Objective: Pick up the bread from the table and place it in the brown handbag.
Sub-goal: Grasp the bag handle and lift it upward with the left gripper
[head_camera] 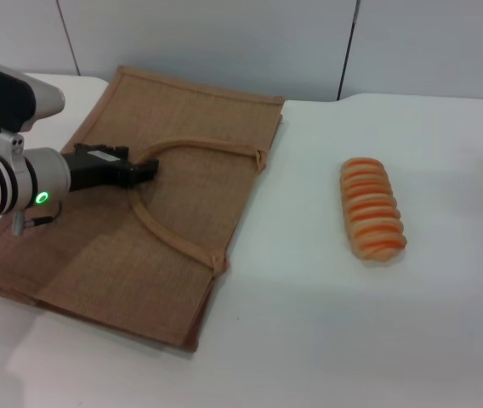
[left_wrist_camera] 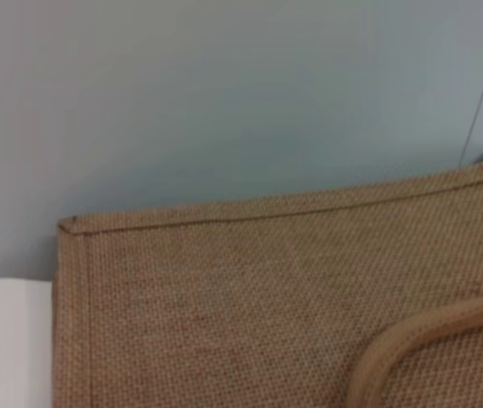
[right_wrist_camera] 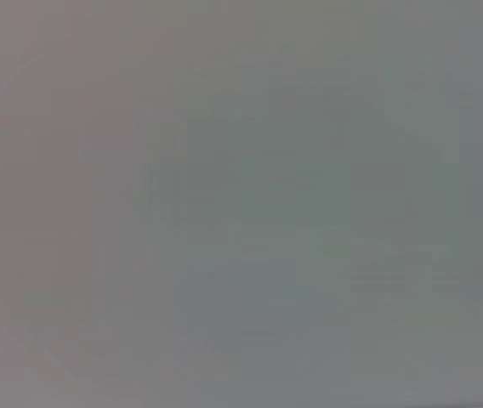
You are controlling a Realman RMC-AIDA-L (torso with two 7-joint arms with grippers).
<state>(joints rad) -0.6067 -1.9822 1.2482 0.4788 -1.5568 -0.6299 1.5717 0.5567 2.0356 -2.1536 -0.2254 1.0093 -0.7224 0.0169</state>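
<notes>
1. Left claw (head_camera: 148,169) over the flat bag (head_camera: 97,263), at its handle (head_camera: 169,238); open or closed: cannot tell.
2. Bread (head_camera: 372,209) on surface (head_camera: 352,340), well apart, untouched.
3. Next, likely: lifting the handle, opening the bag.

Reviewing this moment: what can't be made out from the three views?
- Left gripper jaws: head view shows them end-on over the brown handbag; how far open unclear.
- Right gripper: only a dark sliver shows at the head view's right edge; right wrist view is featureless grey.
- Handbag's opening: lies flat, unseen.
- Bread: absent from both wrist views.
</notes>
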